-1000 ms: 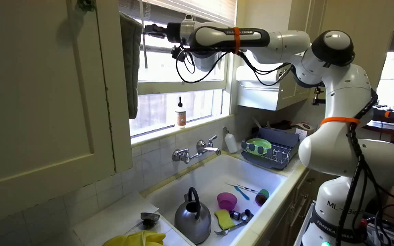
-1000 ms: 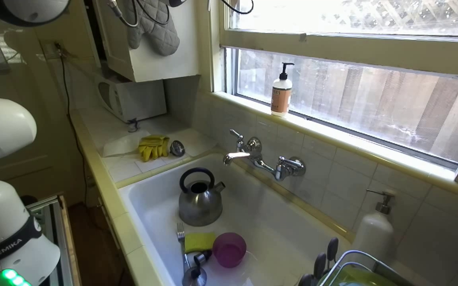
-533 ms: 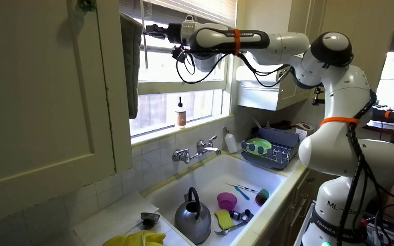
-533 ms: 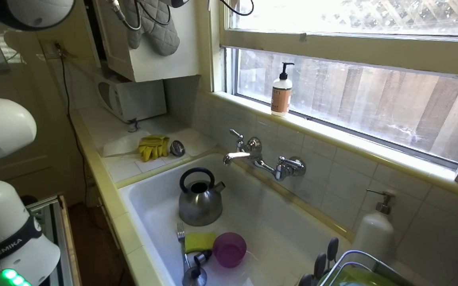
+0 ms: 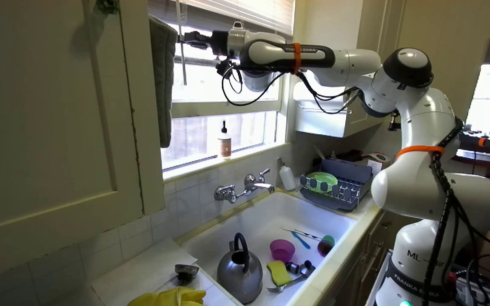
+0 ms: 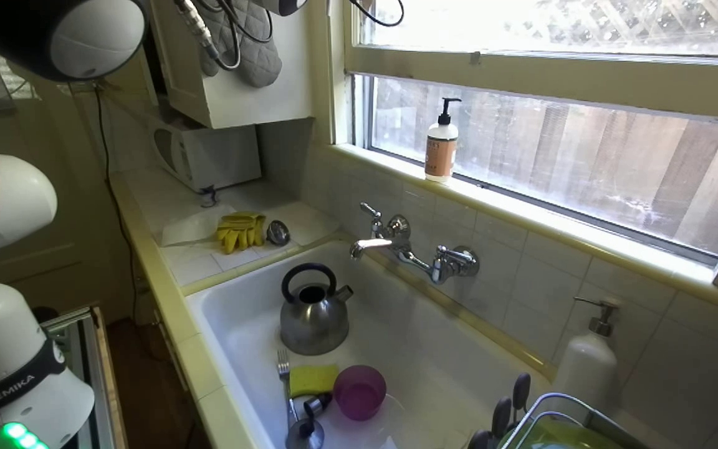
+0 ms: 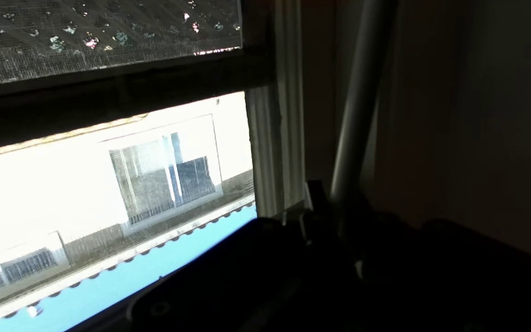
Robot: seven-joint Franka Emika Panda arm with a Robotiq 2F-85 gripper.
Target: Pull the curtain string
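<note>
On the side of the cabinet [image 5: 62,110], at the left, a grey oven mitt [image 5: 163,85] hangs, by the look of it, just beside the gripper [image 5: 184,39]; an arm swing that way could snag the mitt or knock the cabinet. Next comes the curtain string [image 7: 360,103], at the left of the window [image 5: 228,109], looking in the wrist view like a slim, stiff rod. The jaws are nearly together with the string pinched between them, its lower end dangling below. Because it is thin and smooth, it could slide through the fingertips under a lengthwise pull; a sideways tug might bend it or work it loose from the blind [image 5: 253,10].

Farther right, a pump bottle [image 5: 224,146] stands on the sill [image 6: 583,236], its orange label too blurred to read. A long downward pull could bring the cable loop [image 5: 238,105] against it and tip it. The forearm [image 5: 270,53] carries "FRANKA EMIKA", partly crossed by an orange strap [image 5: 297,59]. At the far right, the base band [image 5: 402,278] repeats the name; above it, "ML-" and "Bir" show, interrupted by black cables [image 5: 443,182].
</note>
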